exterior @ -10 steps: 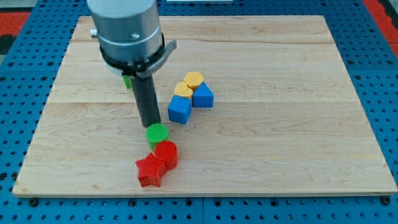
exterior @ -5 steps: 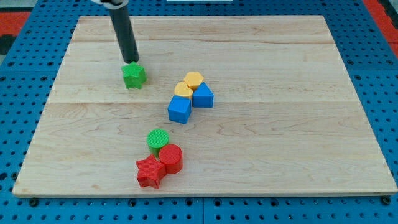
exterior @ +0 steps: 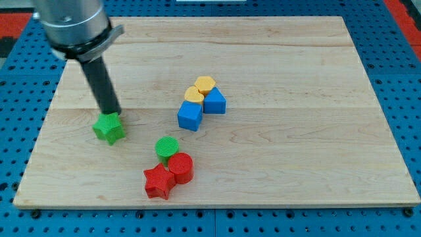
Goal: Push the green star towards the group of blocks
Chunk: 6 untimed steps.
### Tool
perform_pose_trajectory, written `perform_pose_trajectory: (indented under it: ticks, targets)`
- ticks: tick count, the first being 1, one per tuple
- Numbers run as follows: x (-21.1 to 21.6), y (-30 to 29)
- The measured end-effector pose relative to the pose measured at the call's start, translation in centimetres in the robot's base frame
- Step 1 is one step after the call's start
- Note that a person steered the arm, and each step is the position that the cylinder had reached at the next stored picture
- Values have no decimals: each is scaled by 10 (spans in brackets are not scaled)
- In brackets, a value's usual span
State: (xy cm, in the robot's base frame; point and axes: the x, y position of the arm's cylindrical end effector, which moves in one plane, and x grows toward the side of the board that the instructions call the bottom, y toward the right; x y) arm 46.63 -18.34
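The green star (exterior: 109, 128) lies on the wooden board (exterior: 296, 151), left of centre. My tip (exterior: 112, 114) touches the star's top edge, the rod rising up and to the left. To the star's right and lower sits a group: a green cylinder (exterior: 167, 147), a red cylinder (exterior: 180, 166) and a red star (exterior: 158, 181), all touching. A second group lies near the centre: a blue cube (exterior: 190, 116), a yellow heart (exterior: 193, 95), a yellow hexagon (exterior: 205, 84) and a blue triangle-topped block (exterior: 215, 101).
The board lies on a blue pegboard surface (exterior: 20, 85). The arm's grey body (exterior: 69, 23) covers the board's top left corner.
The tip went from the green cylinder up to the green star. It then pushed the star down and to the left, from the upper board to its present spot.
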Motion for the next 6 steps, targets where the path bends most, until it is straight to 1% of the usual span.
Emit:
perform_pose_trajectory:
  ticks: [1, 2, 3, 4, 5, 6]
  targets:
    - [43, -17]
    - [95, -7]
    - [96, -2]
    - [96, 24]
    - [106, 31]
    - [110, 56]
